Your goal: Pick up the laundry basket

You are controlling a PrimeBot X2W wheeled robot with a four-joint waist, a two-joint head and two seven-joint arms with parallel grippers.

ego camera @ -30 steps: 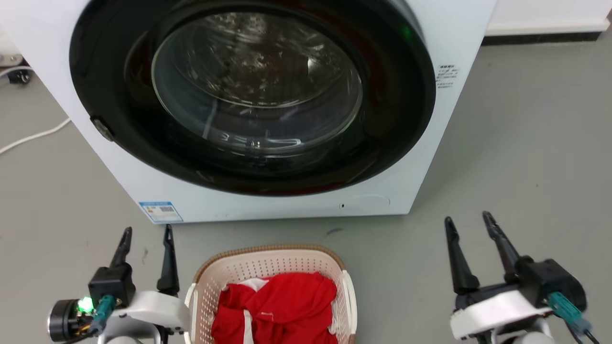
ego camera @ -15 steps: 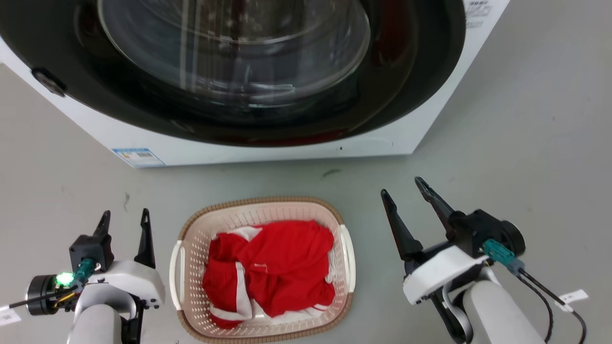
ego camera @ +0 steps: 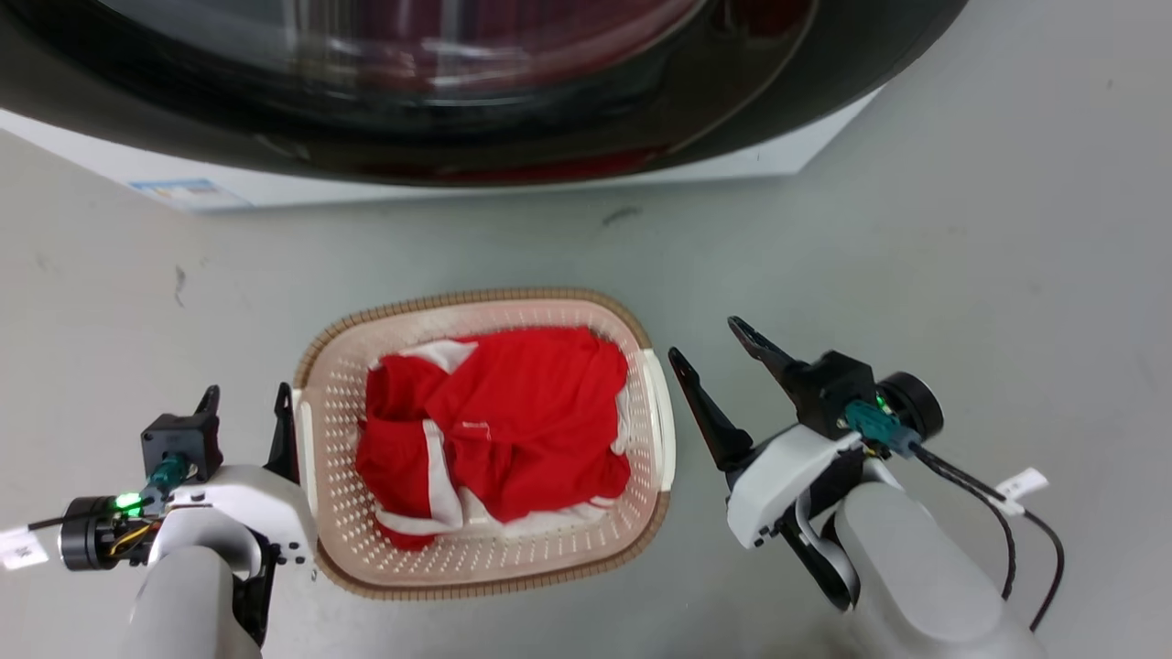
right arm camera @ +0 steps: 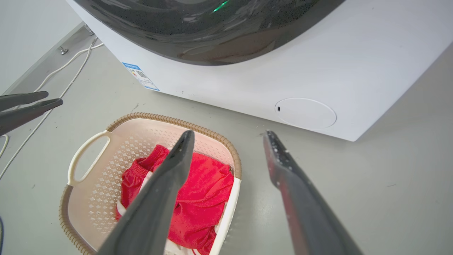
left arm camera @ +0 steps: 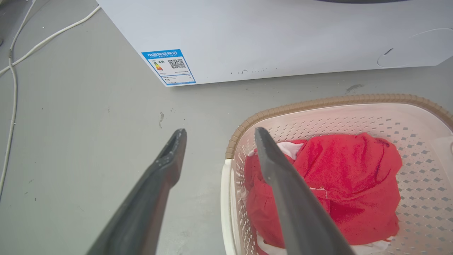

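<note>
The laundry basket (ego camera: 334, 403) stands on the grey floor in front of the washer, cream-white and perforated, with a tan braided rim (ego camera: 476, 298) and red clothes (ego camera: 499, 416) inside. My left gripper (ego camera: 248, 394) is open just outside the basket's left handle (ego camera: 304, 448). In the left wrist view the left gripper (left arm camera: 220, 131) straddles the basket's rim corner (left arm camera: 244, 127), above it. My right gripper (ego camera: 705, 339) is open just right of the right handle (ego camera: 661, 412). In the right wrist view the right gripper (right arm camera: 229, 134) hangs over the basket's near-right edge (right arm camera: 231, 198). Neither holds anything.
The white washer (ego camera: 778, 160) with its dark round door (ego camera: 458, 137) stands close behind the basket. White cables (left arm camera: 14, 88) run over the floor to the left of the washer. Bare grey floor (ego camera: 1007, 229) lies to the right.
The head camera has tilted down, so the basket sits higher in view. My right gripper has moved in toward the basket's right handle. The left gripper stays beside the left handle.
</note>
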